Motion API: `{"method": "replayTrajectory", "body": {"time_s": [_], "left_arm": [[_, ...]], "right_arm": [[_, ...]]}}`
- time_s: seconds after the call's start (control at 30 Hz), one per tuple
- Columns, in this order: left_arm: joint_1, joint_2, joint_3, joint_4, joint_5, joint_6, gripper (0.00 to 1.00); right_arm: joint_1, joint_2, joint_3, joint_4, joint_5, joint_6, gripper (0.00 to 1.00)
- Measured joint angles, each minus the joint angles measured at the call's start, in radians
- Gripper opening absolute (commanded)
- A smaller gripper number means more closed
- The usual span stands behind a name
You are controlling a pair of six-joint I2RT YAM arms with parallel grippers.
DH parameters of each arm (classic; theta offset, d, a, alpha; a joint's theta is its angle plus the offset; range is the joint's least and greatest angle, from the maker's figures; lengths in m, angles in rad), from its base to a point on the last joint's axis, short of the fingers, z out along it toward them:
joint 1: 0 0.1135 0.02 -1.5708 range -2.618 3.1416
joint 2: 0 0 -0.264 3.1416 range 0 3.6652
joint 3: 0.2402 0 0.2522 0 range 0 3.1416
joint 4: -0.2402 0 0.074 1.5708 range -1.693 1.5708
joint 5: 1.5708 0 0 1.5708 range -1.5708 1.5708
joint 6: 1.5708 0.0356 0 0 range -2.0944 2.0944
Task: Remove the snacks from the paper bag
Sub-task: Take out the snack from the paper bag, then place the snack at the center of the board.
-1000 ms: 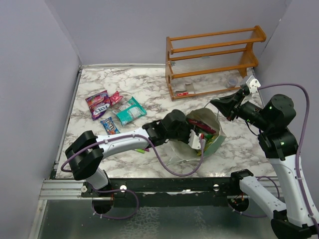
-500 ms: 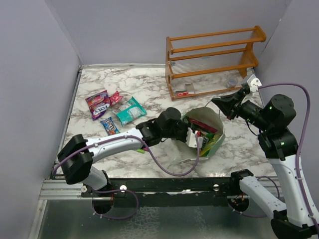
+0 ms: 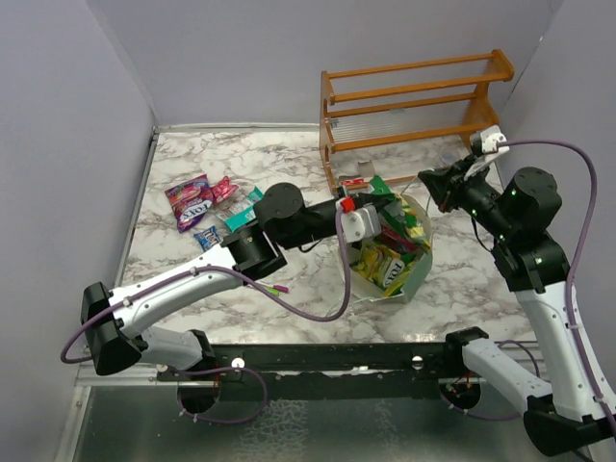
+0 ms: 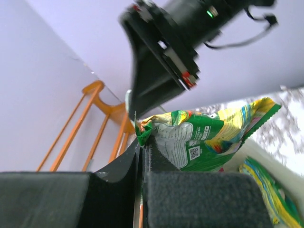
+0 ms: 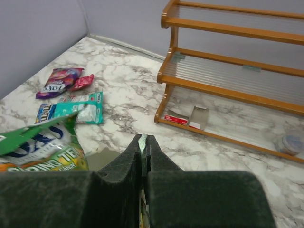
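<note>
Nearest, the paper bag (image 3: 417,277) stands open-mouthed on the marble table (image 3: 289,164); its pale green paper is thin and cream-lined, and looks soft enough to crumple; several yellow-green packets (image 3: 385,265) lie inside it. Just above the mouth, the left gripper (image 4: 142,142) is clamped on the corner of a green-and-yellow packet (image 4: 204,140); glossy film like this is probably light, crinkly and slippery, so the crimped seam is the safest hold. Above the bag's rim, the right gripper (image 5: 143,140) is pinched tight on a sliver of pale green, the bag's thin handle. Well apart to the left lie purple (image 3: 190,200), pink (image 3: 223,189) and blue (image 3: 207,239) snacks; farthest back is an orange wooden rack (image 3: 414,115) of slim rails.
</note>
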Motion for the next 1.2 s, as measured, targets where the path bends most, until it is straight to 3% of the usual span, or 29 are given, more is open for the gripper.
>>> {"method": "replayTrajectory", "body": {"time_s": [0.27,0.37,0.57,0.9,1.03,1.2], "left_arm": [[0.030,-0.010,0.119,-0.006,-0.241,-0.199,0.00],[0.108,-0.022,0.156,-0.049,-0.298,-0.285,0.00],[0.370,-0.049,0.168,-0.169,-0.368,-0.467,0.00],[0.805,0.037,0.037,-0.364,-0.303,-0.789,0.00],[0.861,0.117,-0.044,-0.410,-0.277,-0.860,0.00],[0.862,0.195,-0.010,-0.421,-0.268,-0.929,0.00]], "right_arm": [[0.000,0.103,0.089,-0.009,0.181,-0.048,0.02],[0.000,0.134,0.132,-0.015,0.246,-0.080,0.02],[0.000,0.146,0.171,-0.015,0.306,-0.130,0.02],[-0.001,0.025,-0.049,0.047,0.057,-0.101,0.02],[-0.001,0.017,-0.076,0.058,-0.013,-0.089,0.02],[-0.001,0.016,-0.078,0.091,-0.093,-0.075,0.02]]}}
